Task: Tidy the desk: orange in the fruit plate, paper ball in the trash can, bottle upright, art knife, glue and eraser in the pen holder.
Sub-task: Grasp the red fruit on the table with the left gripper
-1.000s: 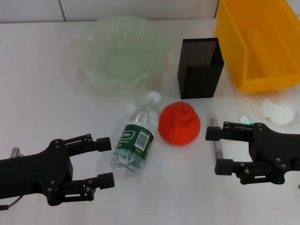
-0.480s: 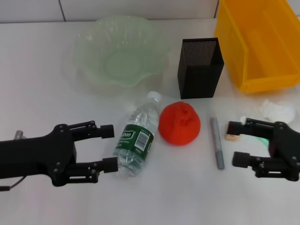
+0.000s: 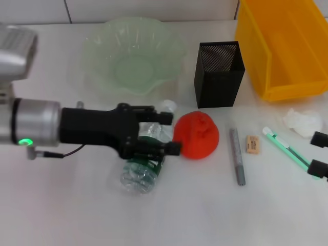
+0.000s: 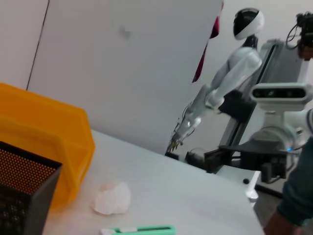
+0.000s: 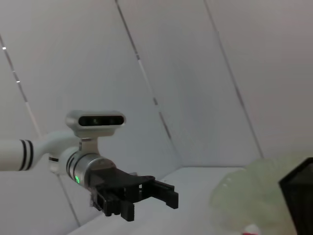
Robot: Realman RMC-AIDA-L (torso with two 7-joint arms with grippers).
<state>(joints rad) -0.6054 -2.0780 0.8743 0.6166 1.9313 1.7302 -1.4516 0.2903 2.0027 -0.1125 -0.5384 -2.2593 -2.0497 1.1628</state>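
On the white worktop (image 3: 61, 205), the lying water bottle (image 3: 141, 171) is well below the spread left claw (image 3: 169, 132). The right claw (image 3: 319, 154) is seen spread at the edge. The bottle could be rolled into the orange (image 3: 196, 134) by an off-centre squeeze.

Head view downward on desk (image 3: 61, 205), wrist views level — outward
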